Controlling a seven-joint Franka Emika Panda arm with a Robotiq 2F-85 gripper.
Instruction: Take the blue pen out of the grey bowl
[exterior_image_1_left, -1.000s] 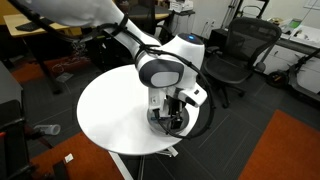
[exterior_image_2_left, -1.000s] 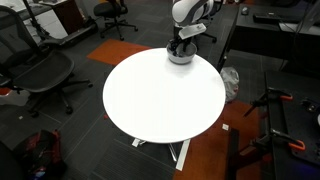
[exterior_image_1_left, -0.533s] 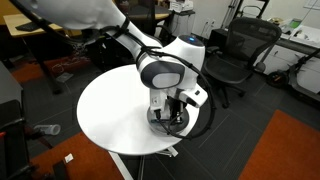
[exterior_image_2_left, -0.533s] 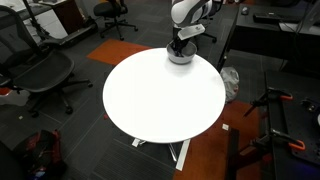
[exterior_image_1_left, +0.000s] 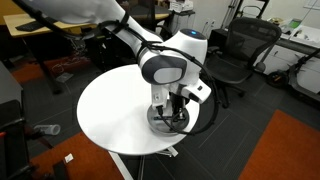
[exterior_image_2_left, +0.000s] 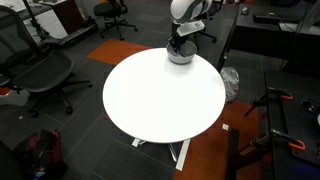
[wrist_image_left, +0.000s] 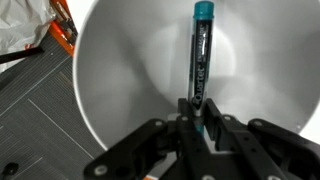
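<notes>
In the wrist view the blue pen (wrist_image_left: 201, 55) lies inside the grey bowl (wrist_image_left: 110, 80), its teal cap pointing away and its near end caught between my gripper's (wrist_image_left: 199, 118) black fingers, which are shut on it. The bowl's smooth inner wall fills most of that view. In both exterior views the bowl (exterior_image_1_left: 160, 124) (exterior_image_2_left: 180, 57) sits near the edge of the white round table (exterior_image_1_left: 110, 115) (exterior_image_2_left: 160, 95), and my gripper (exterior_image_1_left: 172, 111) (exterior_image_2_left: 179, 44) reaches straight down into it. The pen shows in the first of these, sticking out from the gripper.
Black office chairs (exterior_image_1_left: 235, 50) (exterior_image_2_left: 35, 70) stand around the table. A white bag and an orange object (wrist_image_left: 40, 25) lie on the floor beside the bowl's side of the table. Desks (exterior_image_1_left: 300, 45) line the room's edge.
My gripper's fingers have gone from open to shut around the pen's near end inside the bowl. The arm has barely shifted.
</notes>
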